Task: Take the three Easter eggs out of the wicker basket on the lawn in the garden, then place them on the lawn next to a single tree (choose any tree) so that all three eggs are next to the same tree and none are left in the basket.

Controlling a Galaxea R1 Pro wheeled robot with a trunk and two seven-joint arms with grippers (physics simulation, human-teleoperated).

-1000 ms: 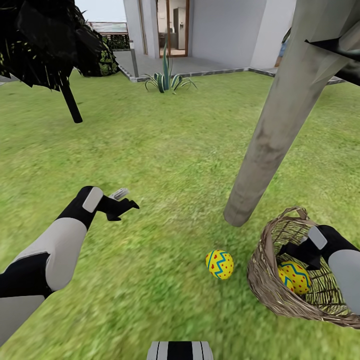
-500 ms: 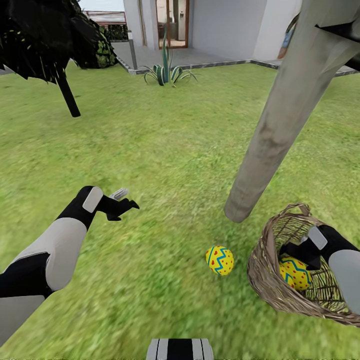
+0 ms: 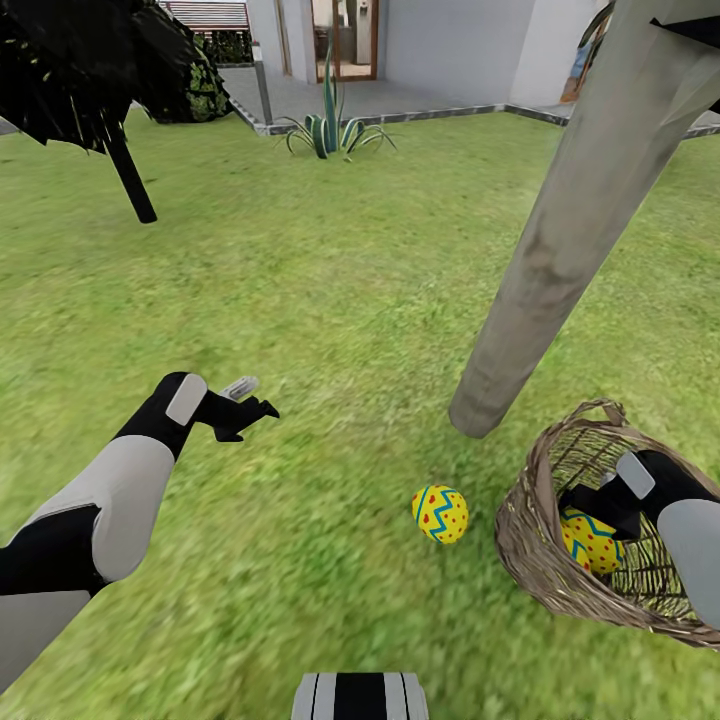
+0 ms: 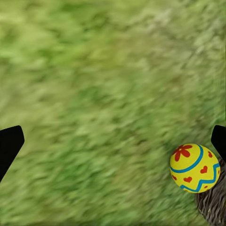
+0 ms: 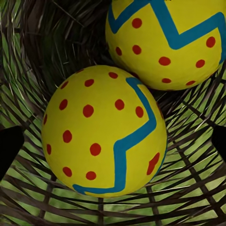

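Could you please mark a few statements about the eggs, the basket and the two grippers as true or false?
1. One Easter egg lies on the lawn between the tree and the robot. True.
2. The wicker basket is empty. False: the right wrist view shows two eggs inside.
3. The right gripper is inside the basket. True.
4. The left gripper holds an egg. False: it hangs open over grass.
5. The basket stands upright. False: it is tilted, its mouth towards the robot.

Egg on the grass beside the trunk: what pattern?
Bright yellow egg with blue zigzag bands and red markings, clearest in the left wrist view.
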